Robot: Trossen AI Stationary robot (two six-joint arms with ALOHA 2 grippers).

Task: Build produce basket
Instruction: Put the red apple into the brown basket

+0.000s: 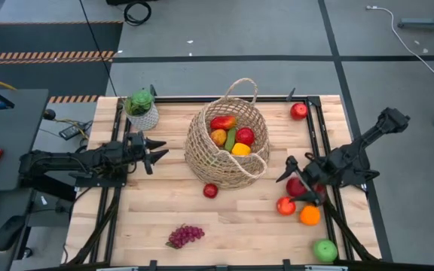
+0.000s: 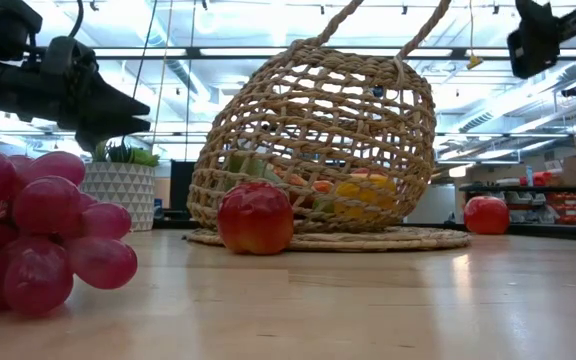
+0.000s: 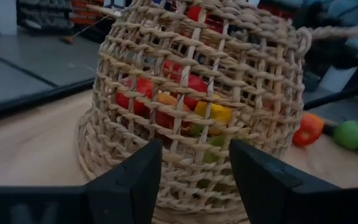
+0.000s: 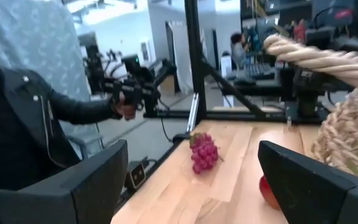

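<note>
Both arms are showing as dark, near-black linkages built of blocky joint housings joined by slimmer straight segments. The left gripper [image 1: 159, 154] is ending in two pointed, wedge-shaped fingers [image 3: 132, 186] with flat matte inner faces and a faint sheen along their edges. The right gripper [image 1: 286, 170] is carrying the same pair of broad black fingers [image 4: 92, 183], angular and plain, showing no markings. A thin dark cable is running behind the left gripper, along its arm.
</note>
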